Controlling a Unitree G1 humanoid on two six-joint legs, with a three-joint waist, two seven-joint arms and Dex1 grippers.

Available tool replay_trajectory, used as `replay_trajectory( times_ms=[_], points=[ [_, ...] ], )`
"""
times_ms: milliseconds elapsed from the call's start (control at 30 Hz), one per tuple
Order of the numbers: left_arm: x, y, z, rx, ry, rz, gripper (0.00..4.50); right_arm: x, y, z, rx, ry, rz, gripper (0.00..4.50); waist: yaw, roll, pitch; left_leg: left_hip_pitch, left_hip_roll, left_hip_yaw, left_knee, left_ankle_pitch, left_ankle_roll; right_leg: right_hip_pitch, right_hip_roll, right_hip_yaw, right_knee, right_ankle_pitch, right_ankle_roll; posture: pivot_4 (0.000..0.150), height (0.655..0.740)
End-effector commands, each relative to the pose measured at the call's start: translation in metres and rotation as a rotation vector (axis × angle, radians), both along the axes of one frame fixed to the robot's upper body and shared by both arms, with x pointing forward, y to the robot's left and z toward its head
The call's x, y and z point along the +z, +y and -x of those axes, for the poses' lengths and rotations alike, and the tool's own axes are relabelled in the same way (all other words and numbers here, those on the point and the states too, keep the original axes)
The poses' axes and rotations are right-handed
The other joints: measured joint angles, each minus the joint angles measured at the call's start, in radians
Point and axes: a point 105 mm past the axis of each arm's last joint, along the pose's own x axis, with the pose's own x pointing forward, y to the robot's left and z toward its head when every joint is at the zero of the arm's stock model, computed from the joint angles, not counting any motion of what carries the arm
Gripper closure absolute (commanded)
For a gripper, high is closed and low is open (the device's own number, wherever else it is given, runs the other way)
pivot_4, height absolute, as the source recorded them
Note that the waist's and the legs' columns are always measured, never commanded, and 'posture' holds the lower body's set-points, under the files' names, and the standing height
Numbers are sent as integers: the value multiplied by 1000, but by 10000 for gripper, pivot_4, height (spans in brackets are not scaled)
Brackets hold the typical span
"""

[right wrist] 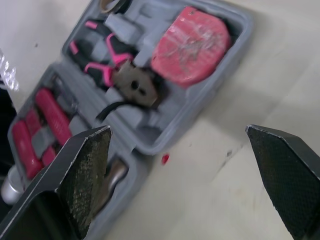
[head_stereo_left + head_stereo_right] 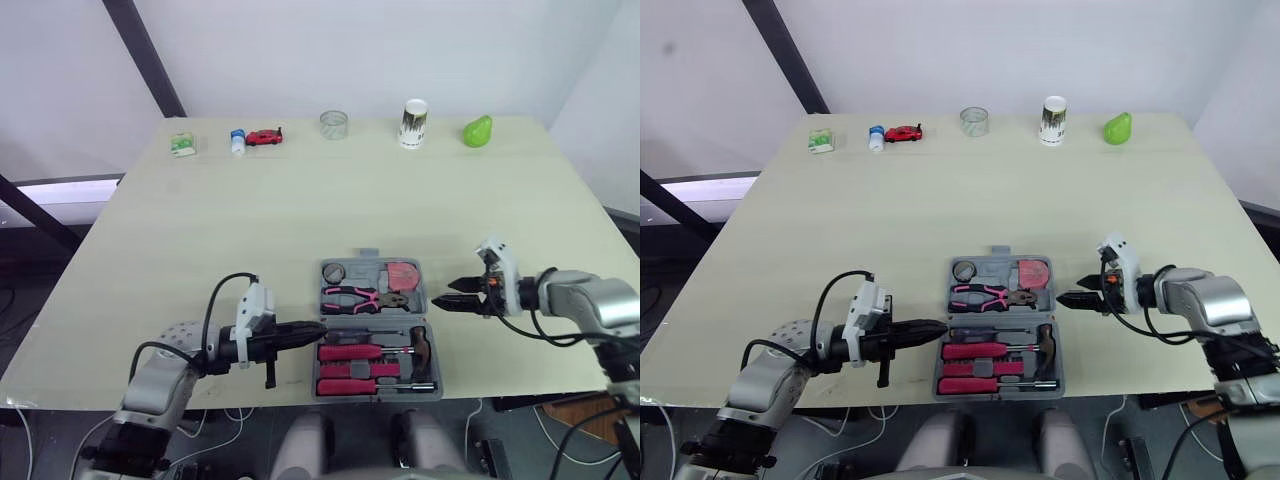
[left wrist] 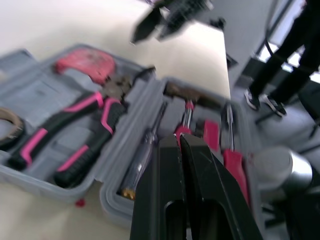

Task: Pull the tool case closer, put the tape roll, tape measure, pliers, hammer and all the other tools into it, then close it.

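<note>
The tool case point(image 2: 365, 270) sits at the near edge of the table point(image 2: 250, 200), right in front of me, so I judge the pulling-in done. It lies open and flat, both halves facing up. In the far half I see the tape roll point(image 2: 334, 272), the pliers point(image 2: 362, 298) and the red tape measure point(image 2: 403, 274). In the near half lie the hammer point(image 2: 420, 348) and the red-handled screwdrivers point(image 2: 350, 352). Every tool I can see rests in its own slot, so the packing looks finished to me and what is left is to fold one half over the other and shut it. My left gripper point(image 2: 312, 331) is at the left edge of the case, about where the two halves meet. Its fingers point(image 3: 200, 165) are pressed together with nothing between them. Whether the tips touch the plastic rim I cannot tell. My right gripper point(image 2: 446, 294) hovers just beside the right side of the far half, apart from it, with its fingers point(image 1: 85, 165) spread wide and empty. For closing, I reckon I must get a tip under the rim of one half and swing it over without jolting the tools out of their slots.
</note>
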Motion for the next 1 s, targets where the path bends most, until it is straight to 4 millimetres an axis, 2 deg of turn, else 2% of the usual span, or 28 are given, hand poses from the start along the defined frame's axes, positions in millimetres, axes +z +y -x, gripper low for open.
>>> replay_trajectory(
  times_ms=[33, 167, 267, 400, 533, 767, 867, 1000],
  points=[
    [-12, -4, 2, -54, -11, -22, 43531, 1, 7, -9, -2, 41, -24, 0, 1, 0, 0, -1, 0, 0, 0, 0, 0, 0, 0, 0, 0, 0, 0, 1500, 7400],
    [-27, -7, 4, -98, -16, -57, 43531, -6, 23, -17, 7, 122, -54, 0, 1, 0, 0, -4, 0, -1, 0, 0, 0, -3, 0, -1, 0, 0, 0, 1500, 7400],
    [-39, -6, 6, -106, -5, -95, 43531, -14, 35, -15, 51, 185, -45, 0, 0, 0, 0, -4, 0, -1, 0, 0, 0, -3, 0, -1, 1, 0, 0, 1500, 7400],
    [-48, -3, 9, -115, 12, -135, 43531, -11, 46, -15, 89, 207, -84, 0, -2, 1, -1, -3, 0, -2, 0, 0, 0, -3, 0, -1, 1, 0, 0, 1500, 7400],
    [-51, 0, 11, -112, 17, -145, 43531, 1, 54, -17, 78, 240, -200, 0, -6, 3, -2, -3, 0, -1, 0, 0, 0, -3, 0, -1, 2, 0, 0, 1500, 7400],
    [-55, 4, 15, -108, 16, -155, 43531, 22, 57, -17, 57, 253, -366, 0, -13, 4, -2, -3, 1, -1, -1, 0, 0, -4, 0, 0, 2, 0, 0, 1500, 7400],
    [-51, 5, 16, -97, 2, -137, 43531, 31, 55, -15, 55, 249, -415, 0, -21, 4, -3, -3, 1, -2, -2, 0, 0, -4, 0, 0, 2, 0, 0, 1500, 7400],
    [-34, 11, 15, -61, -41, -77, 43531, 47, 53, -8, 64, 245, -493, 0, -29, 4, -3, -3, 4, -1, -2, 0, 0, -4, 0, 0, 2, 0, 0, 1500, 7400]
  ],
)
